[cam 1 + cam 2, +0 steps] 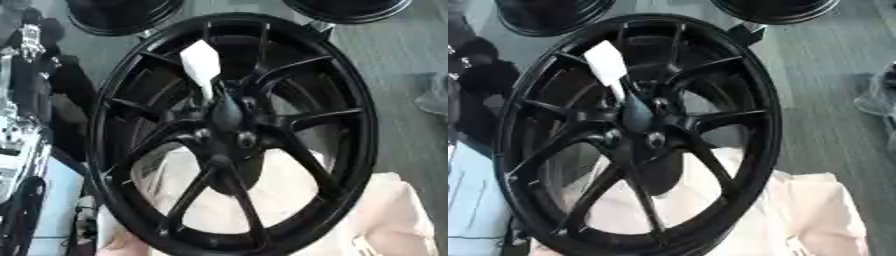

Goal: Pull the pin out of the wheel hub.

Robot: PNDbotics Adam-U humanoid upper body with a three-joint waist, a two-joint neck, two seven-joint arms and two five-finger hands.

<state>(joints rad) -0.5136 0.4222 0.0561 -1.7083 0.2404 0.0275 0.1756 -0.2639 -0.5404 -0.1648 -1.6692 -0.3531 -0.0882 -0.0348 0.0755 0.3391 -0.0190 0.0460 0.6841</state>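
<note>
- Left eye view: a black wheel hub [234, 135] fills the middle, standing tilted on its rim, spokes meeting at a dark centre
- White tag [201, 62] hangs over the upper spokes, narrowing down toward the centre; no writing readable on it
- Pin cannot be made out among the dark centre parts
- Pale cloth [798, 215] lies behind the lower spokes
- Two more black rims [122, 15] at the far edge
- Neither robot hand shows, so their state cannot be told
</note>
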